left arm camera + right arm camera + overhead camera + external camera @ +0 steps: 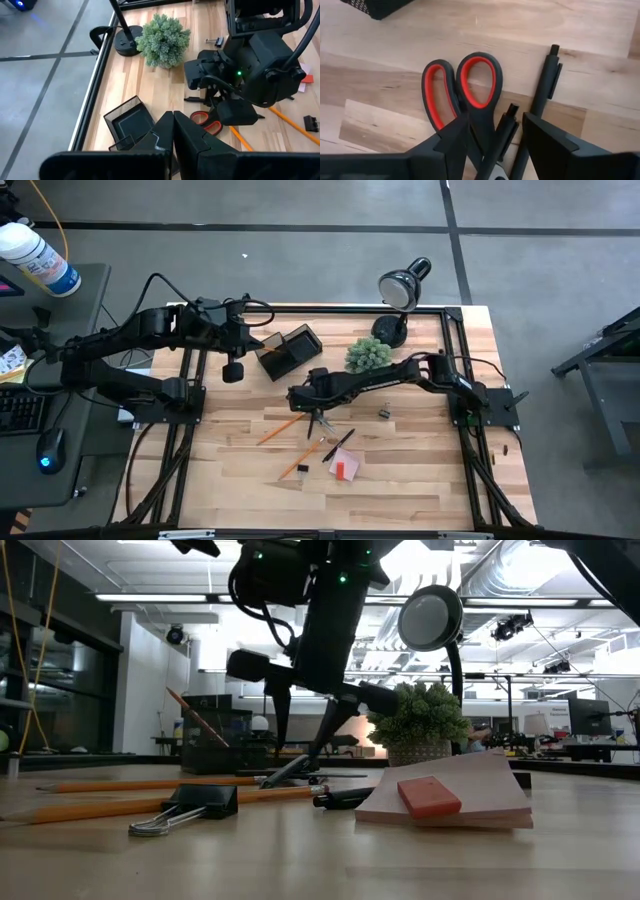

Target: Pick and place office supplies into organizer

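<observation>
2 pens (540, 95) and scissors (465, 92) between the open right pincer (492, 137) fingers, seemingly ungripped.

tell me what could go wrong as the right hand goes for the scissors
The open right hand straddles the black scissors with red-lined handles, but two thin black pens lie against them, so the fingers may pinch a pen too or knock it aside. The grip sits near the pivot, so the scissors might tilt when lifted. The small dark mesh organizer lies beside the shut left hand, leaving a tight approach.
</observation>
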### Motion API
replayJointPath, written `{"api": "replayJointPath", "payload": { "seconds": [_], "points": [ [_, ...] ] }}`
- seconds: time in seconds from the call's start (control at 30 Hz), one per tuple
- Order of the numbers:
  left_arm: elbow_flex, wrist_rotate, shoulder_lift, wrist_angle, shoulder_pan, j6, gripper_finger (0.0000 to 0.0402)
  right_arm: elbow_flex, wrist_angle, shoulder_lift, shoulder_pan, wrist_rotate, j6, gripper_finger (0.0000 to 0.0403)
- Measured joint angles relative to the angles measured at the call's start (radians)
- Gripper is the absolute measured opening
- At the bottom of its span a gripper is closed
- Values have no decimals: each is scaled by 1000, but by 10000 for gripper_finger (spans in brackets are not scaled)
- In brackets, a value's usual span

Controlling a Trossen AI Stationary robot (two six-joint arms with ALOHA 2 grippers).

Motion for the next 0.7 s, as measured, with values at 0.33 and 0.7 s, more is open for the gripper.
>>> {"api": "replayJointPath", "payload": {
  "seconds": [0.33, 0.7],
  "points": [
    [0, 0, 0, 12, 0, 0, 1, 0, -26, 0, -9, 0, -18, 177],
    [0, 0, 0, 19, 0, 0, 1, 0, -25, 7, -19, -8, -39, 177]
  ]
}}
